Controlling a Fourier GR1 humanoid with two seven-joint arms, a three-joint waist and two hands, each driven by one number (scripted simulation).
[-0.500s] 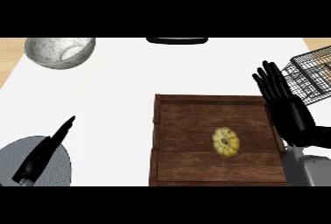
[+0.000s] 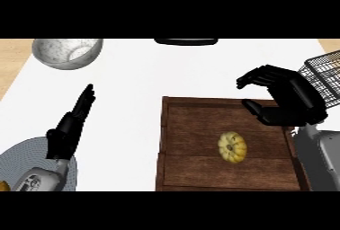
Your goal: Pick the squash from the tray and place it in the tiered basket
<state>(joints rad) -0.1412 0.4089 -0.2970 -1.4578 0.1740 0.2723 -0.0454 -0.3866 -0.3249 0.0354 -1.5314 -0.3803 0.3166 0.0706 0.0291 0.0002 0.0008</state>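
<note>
Fingers straight on my left hand (image 2: 72, 123), resting over the worktop (image 2: 186, 72) by the grey plate (image 2: 26, 155). Squash (image 2: 232, 146) sits mid-tray (image 2: 174, 148), untouched. Over the tray's far right corner, my right hand (image 2: 287, 101) has just curled from flat, holding nothing, so a grasp looks near. Tiered basket (image 2: 325, 74) waits close behind; bowl (image 2: 66, 51) far left.

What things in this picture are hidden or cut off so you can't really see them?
All in the head view:
- Black wire tiered basket: the right edge cuts it off, so its tiers cannot be seen.
- Dark flat object at the top: only a sliver shows, too little to identify.
- Round grey plate: cut by the left edge, partly behind the left robot hand.
- Brown wooden tray: its far right corner is behind the right robot hand.
</note>
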